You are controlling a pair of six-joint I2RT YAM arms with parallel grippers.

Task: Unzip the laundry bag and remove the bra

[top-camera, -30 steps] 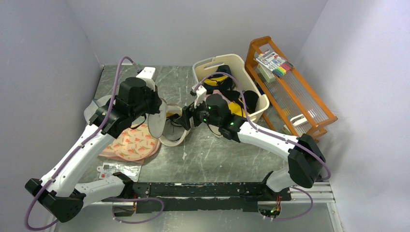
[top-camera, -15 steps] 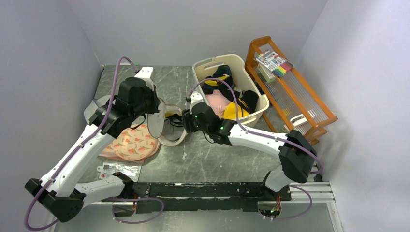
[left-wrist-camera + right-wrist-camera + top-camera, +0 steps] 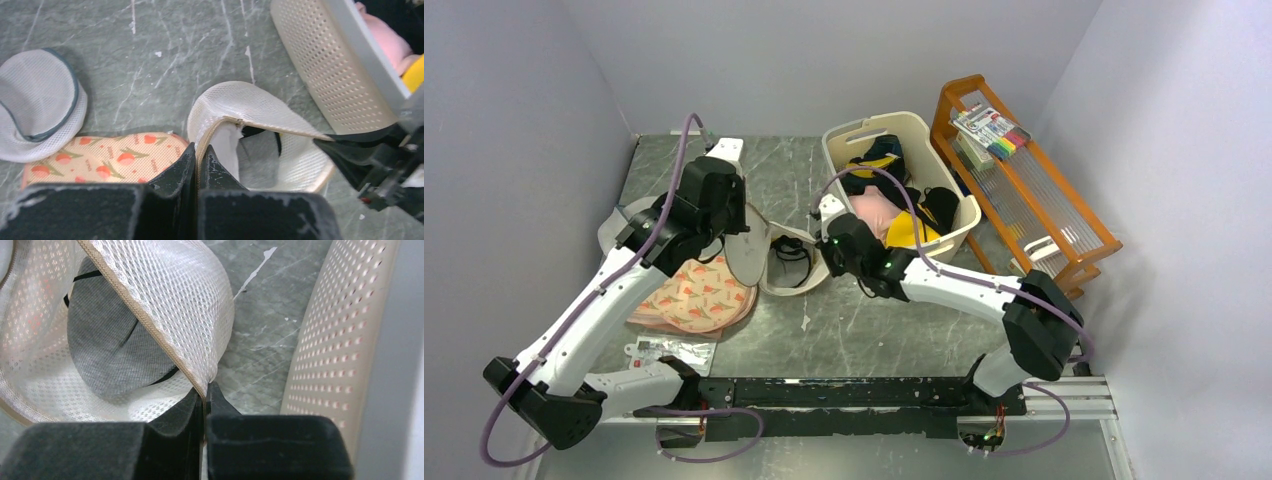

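The cream-white mesh laundry bag (image 3: 776, 285) lies unzipped at mid-table, its mouth gaping (image 3: 250, 102) (image 3: 170, 295). Inside it rests the bra (image 3: 257, 160) (image 3: 105, 355), showing as a grey padded face crossed by thin dark straps (image 3: 789, 255). My left gripper (image 3: 199, 150) (image 3: 749, 248) is shut on the bag's zip rim at its left side. On the right side of the rim, close to the basket, my right gripper (image 3: 205, 389) (image 3: 824, 250) is shut on the zip edge. The rim runs taut between the two grips.
A cream perforated basket (image 3: 944, 200) (image 3: 320, 60) (image 3: 330, 340) of clothes stands just right of the bag. A pink bag printed with orange-red shapes (image 3: 694, 300) (image 3: 100, 160) and a grey round bag (image 3: 37, 105) lie to the left. An orange wooden rack (image 3: 1024, 190) is far right.
My right gripper came down to the bag's right rim and shut on it. The left arm shifted slightly back, still gripping, and the bag's mouth is pulled wider.
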